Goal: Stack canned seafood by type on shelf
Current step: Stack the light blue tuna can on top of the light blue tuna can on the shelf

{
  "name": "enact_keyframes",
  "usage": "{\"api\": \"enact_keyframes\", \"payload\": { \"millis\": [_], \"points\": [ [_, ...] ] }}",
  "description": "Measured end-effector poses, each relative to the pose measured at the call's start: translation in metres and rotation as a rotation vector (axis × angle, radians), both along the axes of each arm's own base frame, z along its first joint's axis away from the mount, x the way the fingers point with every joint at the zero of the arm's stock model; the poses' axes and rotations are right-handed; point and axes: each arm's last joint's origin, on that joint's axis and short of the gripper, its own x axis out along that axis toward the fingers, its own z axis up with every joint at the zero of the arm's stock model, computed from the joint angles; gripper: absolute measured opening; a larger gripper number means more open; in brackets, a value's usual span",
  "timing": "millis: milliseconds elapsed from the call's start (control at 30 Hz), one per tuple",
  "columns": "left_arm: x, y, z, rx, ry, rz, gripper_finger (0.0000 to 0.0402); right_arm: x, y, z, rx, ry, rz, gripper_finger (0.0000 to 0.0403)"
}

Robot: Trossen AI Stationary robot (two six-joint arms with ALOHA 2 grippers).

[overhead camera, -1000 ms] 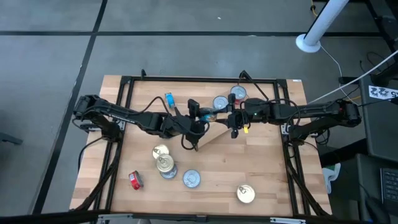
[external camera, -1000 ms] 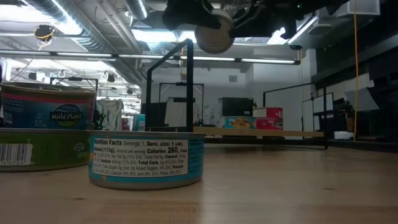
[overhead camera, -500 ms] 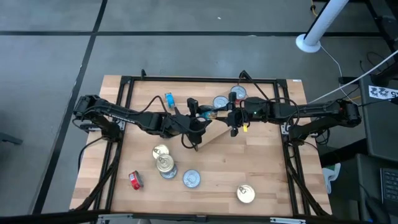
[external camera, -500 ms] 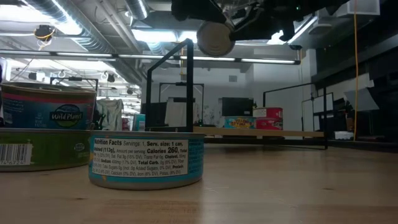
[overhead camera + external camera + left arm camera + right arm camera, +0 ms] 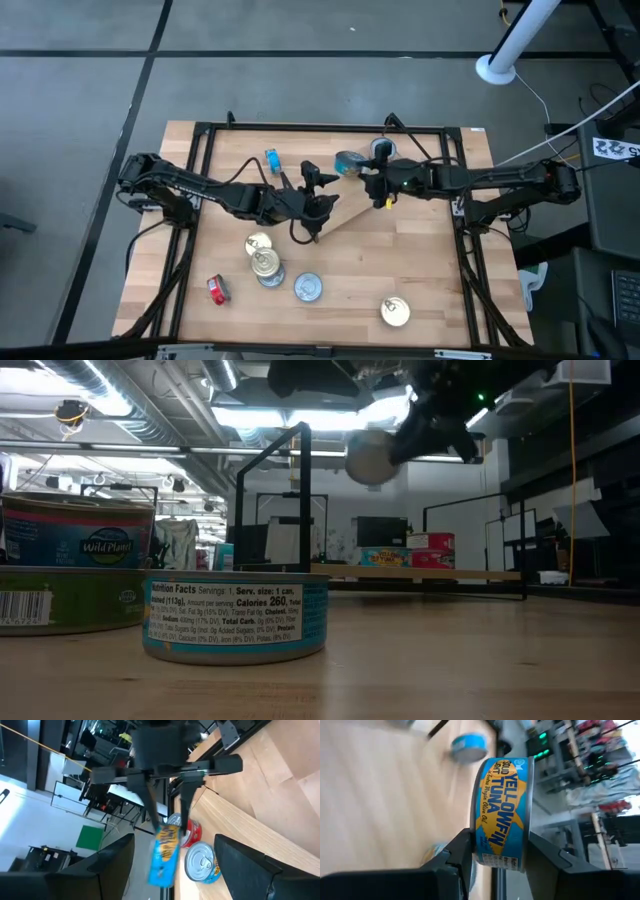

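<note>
My right gripper (image 5: 358,170) is shut on a blue "yellowfin tuna" tin (image 5: 502,815), lifted above the shelf's (image 5: 352,214) left end. That tin also shows in the high view (image 5: 347,162) and the low view (image 5: 372,456). My left gripper (image 5: 318,196) hovers open just left of it, touching nothing. A red tin (image 5: 193,832) and a silver-lidded blue tin (image 5: 202,863) rest on their bottoms on the shelf board, below the held tin. Other tins stand on the tabletop nearer the front edge. My right gripper pinches the blue tin between its two fingers (image 5: 457,855), one on each flat face (image 5: 479,851). The tin stands on edge in the hold, its label wall facing the wrist camera. The fingers come slanting down from the table's right. The tin is lifted clear.
On the tabletop are a gold tin (image 5: 258,243), a tin stacked on a blue one (image 5: 266,266), a silver-lidded tin (image 5: 308,288), another (image 5: 396,312), a red tin on its side (image 5: 217,290) and a blue tin on edge (image 5: 272,160). Black wire frames (image 5: 300,500) stand around the table.
My right gripper has carried the blue tin from the spot between the two grippers toward the table's far edge and slightly down, over the shelf's tins. The tin has drawn away from my left gripper, which has stayed about where it was.
</note>
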Motion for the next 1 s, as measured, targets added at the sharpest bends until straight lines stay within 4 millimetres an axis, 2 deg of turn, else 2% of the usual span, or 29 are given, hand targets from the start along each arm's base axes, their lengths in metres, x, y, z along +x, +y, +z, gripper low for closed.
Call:
{"api": "enact_keyframes", "payload": {
  "millis": [233, 633, 833, 1000],
  "points": [
    [0.000, 0.000, 0.000, -0.006, -0.004, 0.003, 0.0268, 0.000, -0.006, -0.020, -0.024, 0.172, -0.041, 0.0133],
    [0.000, 0.000, 0.000, -0.007, -0.002, 0.003, 0.0267, 0.014, -0.042, -0.056, -0.023, 0.328, -0.144, 0.0133],
    [0.000, 0.000, 0.000, -0.007, -0.002, 0.003, 0.0267, 0.016, -0.053, -0.064, -0.028, 0.361, -0.167, 0.0133],
    [0.000, 0.000, 0.000, -0.008, -0.002, 0.003, 0.0267, 0.016, -0.052, -0.064, -0.029, 0.362, -0.166, 0.0133]
  ]
}}
